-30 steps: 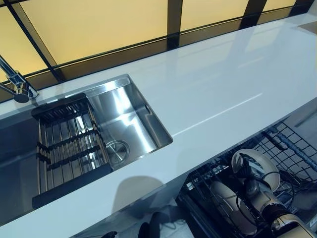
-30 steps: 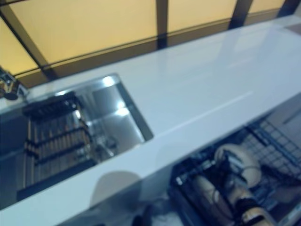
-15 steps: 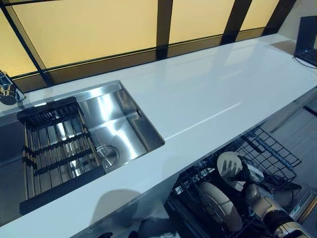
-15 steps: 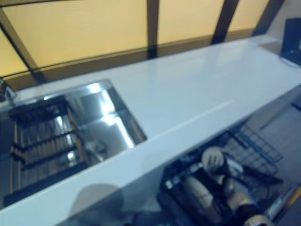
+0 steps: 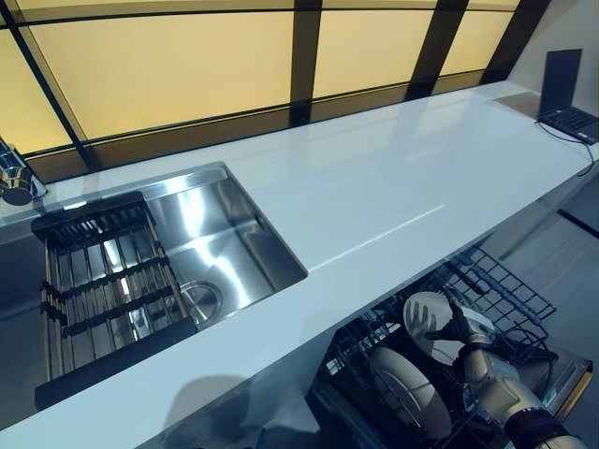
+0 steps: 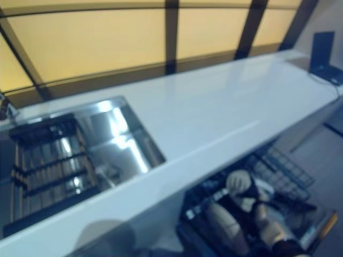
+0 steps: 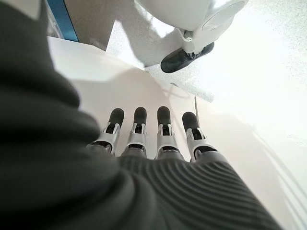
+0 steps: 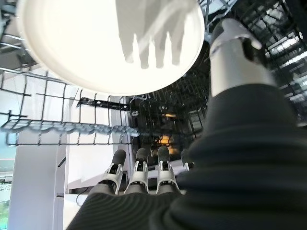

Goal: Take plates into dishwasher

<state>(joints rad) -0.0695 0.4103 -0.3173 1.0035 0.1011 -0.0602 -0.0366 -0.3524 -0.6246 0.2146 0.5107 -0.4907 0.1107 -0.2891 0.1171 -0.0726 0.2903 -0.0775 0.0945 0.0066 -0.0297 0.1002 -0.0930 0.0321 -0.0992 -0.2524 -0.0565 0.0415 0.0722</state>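
right robot hand (image 5: 438,323) open and empty near an upright white plate (image 5: 428,321), its shadow across the plate's face | plate sat in the dishwasher rack (image 5: 487,285) below the white bench (image 5: 374,196), beside another plate (image 5: 409,390) | left robot hand (image 7: 153,139) empty, fingers straight, seen only in its wrist view | sink (image 5: 220,234) well apart
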